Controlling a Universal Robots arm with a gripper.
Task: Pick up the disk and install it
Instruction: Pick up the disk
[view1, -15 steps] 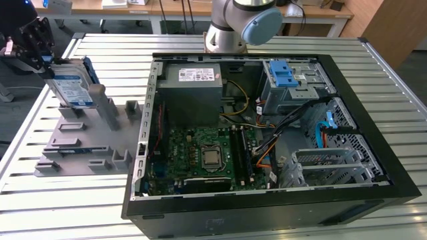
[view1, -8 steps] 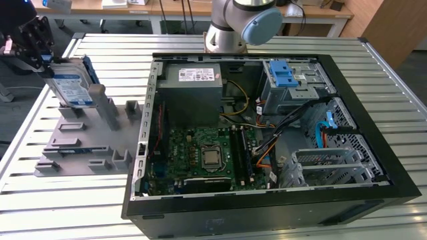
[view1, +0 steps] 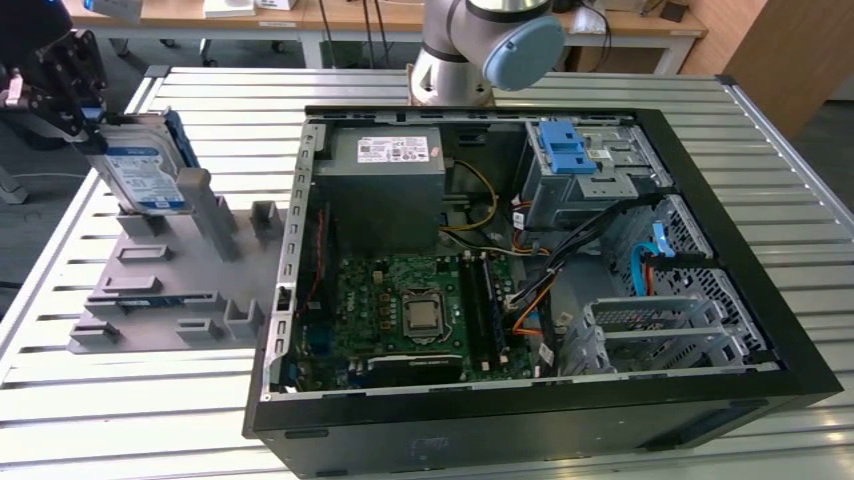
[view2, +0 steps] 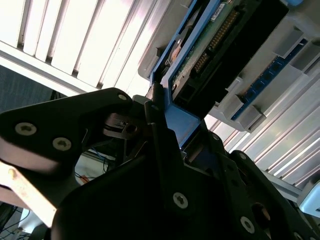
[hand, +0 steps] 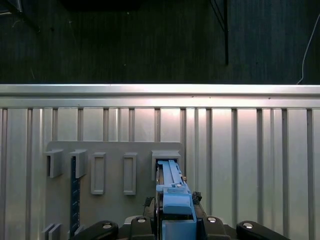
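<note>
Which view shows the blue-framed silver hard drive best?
The exterior view: the silver-metal hard drive stands in the grey holder, label showing. First wrist view: its blue edge. Second wrist view: its circuit-board side.

No lettering is coming through legibly anywhere. In the exterior view, the disk (view1: 152, 196) is showing a white-and-blue label (view1: 138, 162), its print appearing only as tiny specks. The white sticker (view1: 390, 150) on the grey metal box (view1: 387, 205) is carrying rows of print too fine to make out. Markings on the motherboard (view1: 407, 315) are likewise proving unreadable.
</note>
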